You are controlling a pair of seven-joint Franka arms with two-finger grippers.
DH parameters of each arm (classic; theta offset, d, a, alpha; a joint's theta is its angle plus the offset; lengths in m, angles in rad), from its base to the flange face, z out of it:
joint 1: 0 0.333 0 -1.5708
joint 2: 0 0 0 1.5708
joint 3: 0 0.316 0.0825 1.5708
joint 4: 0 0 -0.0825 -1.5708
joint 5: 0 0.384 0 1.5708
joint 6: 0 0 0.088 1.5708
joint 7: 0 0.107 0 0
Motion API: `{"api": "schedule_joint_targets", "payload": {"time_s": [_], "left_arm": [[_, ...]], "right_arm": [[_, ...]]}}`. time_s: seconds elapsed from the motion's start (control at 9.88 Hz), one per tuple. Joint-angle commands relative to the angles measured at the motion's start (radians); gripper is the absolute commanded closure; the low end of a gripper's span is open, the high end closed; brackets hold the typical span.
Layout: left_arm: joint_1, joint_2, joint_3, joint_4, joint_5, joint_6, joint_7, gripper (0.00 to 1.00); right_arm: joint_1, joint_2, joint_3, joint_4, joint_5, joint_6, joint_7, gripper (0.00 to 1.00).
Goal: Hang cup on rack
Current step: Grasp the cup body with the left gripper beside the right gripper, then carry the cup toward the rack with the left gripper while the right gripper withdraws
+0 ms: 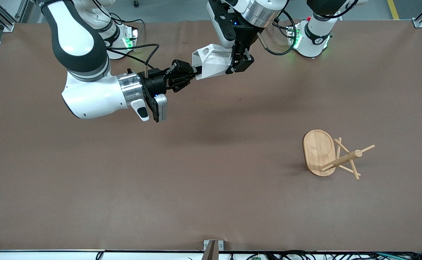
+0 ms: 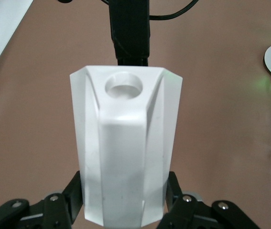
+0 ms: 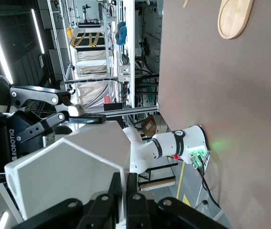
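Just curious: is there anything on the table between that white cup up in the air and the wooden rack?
Nothing: the front view shows bare brown table between the held cup and the upright rack.

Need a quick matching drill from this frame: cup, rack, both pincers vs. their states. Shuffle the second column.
Things:
1. cup
2. rack
3. left pincer
4. right pincer

States:
A. standing upright on the table, toward the left arm's end
B. shut on the cup's rim
C. held in the air between both pincers
D. clamping the cup from both sides

Pairs: 1-C, 2-A, 3-D, 4-B
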Motion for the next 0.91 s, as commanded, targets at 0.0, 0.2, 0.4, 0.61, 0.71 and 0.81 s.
{"api": "schedule_joint_targets", "payload": {"time_s": [0.0, 0.2, 0.4, 0.61, 0.71, 0.81], "left_arm": [[0.016, 0.020, 0.007, -0.012, 0.026, 0.001, -0.010, 0.77], [0.047, 0.019, 0.012, -0.013, 0.066, -0.007, -0.118, 0.78], [0.075, 0.017, 0.012, -0.027, 0.103, -0.011, -0.259, 0.78], [0.133, 0.022, 0.012, -0.035, 0.106, -0.011, -0.333, 0.78], [0.168, 0.029, 0.012, -0.042, 0.106, -0.011, -0.347, 0.78], [0.206, 0.040, 0.012, -0.047, 0.106, -0.011, -0.350, 0.78]], "right_arm": [[-0.012, -0.003, -0.002, -0.002, 0.010, -0.002, 0.009, 0.00], [-0.045, -0.017, -0.009, -0.004, -0.077, -0.002, 0.010, 0.00], [-0.059, -0.089, -0.062, -0.031, -0.228, 0.004, 0.027, 0.00], [-0.056, -0.191, -0.120, -0.040, -0.473, 0.010, 0.047, 0.00], [-0.053, -0.230, -0.165, -0.037, -0.579, 0.002, 0.091, 0.00], [-0.052, -0.273, -0.182, -0.037, -0.653, 0.001, 0.120, 0.00]]}}
